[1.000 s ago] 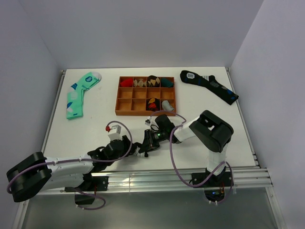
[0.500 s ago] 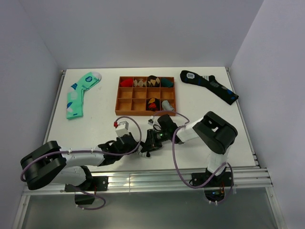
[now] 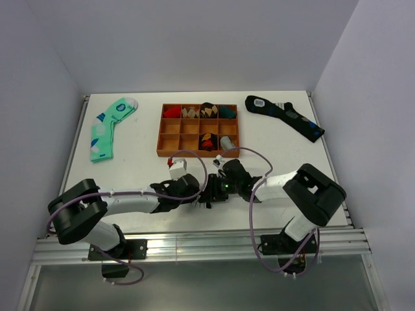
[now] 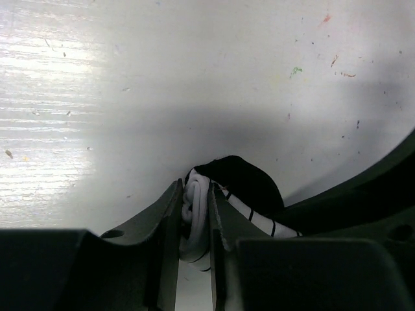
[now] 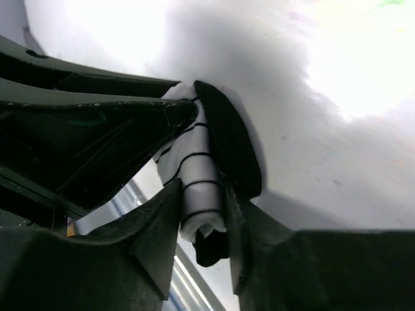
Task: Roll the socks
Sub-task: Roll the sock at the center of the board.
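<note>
The socks (image 4: 241, 186) are a tight white roll with thin black stripes and a black end, lying near the table's front edge. In the left wrist view the white folds are pinched between the two fingers of my left gripper (image 4: 195, 208), which is shut on them. From the other side my right gripper (image 5: 203, 210) has the roll (image 5: 202, 188) between its fingers, and both fingers touch it. In the top view the left gripper (image 3: 196, 192) and the right gripper (image 3: 211, 192) meet tip to tip, and they hide the roll there.
A wooden tray (image 3: 170, 139) with several compartments, some holding rolled socks, stands behind the grippers. A mint green sock (image 3: 104, 129) lies at the back left and a long black sock (image 3: 285, 115) at the back right. The table's front rail (image 3: 194, 241) runs close below the grippers.
My left arm has reached to the right and its gripper has shut on the roll. The right gripper has shifted slightly right with the roll, and its jaws have widened a little.
</note>
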### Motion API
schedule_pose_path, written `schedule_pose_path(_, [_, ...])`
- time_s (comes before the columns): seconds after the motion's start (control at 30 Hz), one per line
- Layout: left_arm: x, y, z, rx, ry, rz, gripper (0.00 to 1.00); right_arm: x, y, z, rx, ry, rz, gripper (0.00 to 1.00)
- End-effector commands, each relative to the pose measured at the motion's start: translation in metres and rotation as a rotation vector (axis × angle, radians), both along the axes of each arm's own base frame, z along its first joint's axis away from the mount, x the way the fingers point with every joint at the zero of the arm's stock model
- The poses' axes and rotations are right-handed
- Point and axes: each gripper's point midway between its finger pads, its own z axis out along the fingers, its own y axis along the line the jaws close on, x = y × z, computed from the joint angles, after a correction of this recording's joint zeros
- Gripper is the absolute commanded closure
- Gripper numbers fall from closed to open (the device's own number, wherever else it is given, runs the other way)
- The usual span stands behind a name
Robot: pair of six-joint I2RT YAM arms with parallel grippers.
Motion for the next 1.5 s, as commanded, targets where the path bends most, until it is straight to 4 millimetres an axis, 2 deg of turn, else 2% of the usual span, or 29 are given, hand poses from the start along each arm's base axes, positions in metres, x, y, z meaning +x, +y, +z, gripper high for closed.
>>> schedule_pose_path(0.0, [-0.04,0.058,-0.049,0.28,0.178,-0.024,1.0,-0.008,-0.061,-0.055,-0.304,-0.019,-0.092,0.57])
schedule_pose_path(0.2, [-0.038,0.052,-0.043,0.296,0.191,-0.053,1.0,0.011,-0.063,-0.024,-0.246,-0.158,-0.166,0.55])
schedule_pose_path(0.23, [-0.037,0.051,-0.04,0.31,0.192,-0.058,1.0,0.012,-0.068,-0.024,-0.255,-0.177,-0.189,0.54])
schedule_pose_path(0.27, [-0.038,0.052,-0.04,0.325,0.198,-0.061,1.0,0.017,-0.067,-0.01,-0.22,-0.22,-0.205,0.53])
schedule_pose_path(0.37, [-0.035,0.052,-0.035,0.362,0.198,-0.086,1.0,0.024,-0.068,0.013,-0.147,-0.314,-0.25,0.53])
schedule_pose_path(0.47, [-0.034,0.048,-0.03,0.373,0.2,-0.111,1.0,0.026,-0.07,0.03,-0.086,-0.392,-0.273,0.51])
schedule_pose_path(0.5, [-0.034,0.048,-0.03,0.377,0.204,-0.115,1.0,0.028,-0.068,0.045,-0.04,-0.436,-0.28,0.51])
schedule_pose_path(0.57, [-0.033,0.045,-0.029,0.389,0.21,-0.133,1.0,0.024,-0.068,0.051,-0.011,-0.483,-0.263,0.51])
schedule_pose_path(0.6, [-0.034,0.044,-0.029,0.394,0.217,-0.145,1.0,0.026,-0.066,0.065,0.024,-0.531,-0.275,0.51])
schedule_pose_path(0.7, [-0.035,0.037,-0.028,0.389,0.231,-0.181,1.0,0.018,-0.058,0.075,0.035,-0.597,-0.239,0.51])
schedule_pose_path(0.73, [-0.035,0.033,-0.026,0.381,0.235,-0.196,1.0,0.022,-0.057,0.08,0.022,-0.631,-0.251,0.51])
schedule_pose_path(0.8, [-0.035,0.031,-0.025,0.388,0.246,-0.224,1.0,0.011,-0.044,0.084,0.029,-0.665,-0.198,0.51])
schedule_pose_path(0.83, [-0.033,0.029,-0.022,0.392,0.247,-0.229,1.0,0.014,-0.043,0.085,-0.002,-0.695,-0.213,0.51])
schedule_pose_path(0.93, [-0.033,0.023,-0.018,0.379,0.262,-0.273,1.0,0.003,-0.032,0.086,0.003,-0.737,-0.177,0.51])
schedule_pose_path(0.97, [-0.033,0.021,-0.017,0.374,0.267,-0.296,1.0,0.002,-0.031,0.082,-0.008,-0.742,-0.17,0.51])
schedule_pose_path(1.13, [-0.032,0.013,-0.011,0.312,0.305,-0.35,1.0,-0.006,-0.018,0.088,0.022,-0.809,-0.154,0.52])
schedule_pose_path(1.27, [-0.026,0.015,-0.006,0.313,0.318,-0.37,1.0,-0.005,-0.01,0.092,0.011,-0.854,-0.164,0.52])
schedule_pose_path(1.3, [-0.024,0.013,-0.003,0.314,0.313,-0.371,1.0,-0.006,-0.008,0.086,-0.012,-0.857,-0.145,0.52])
schedule_pose_path(1.47, [-0.024,0.012,-0.002,0.331,0.324,-0.389,1.0,-0.014,0.01,0.085,-0.034,-0.888,-0.104,0.53])
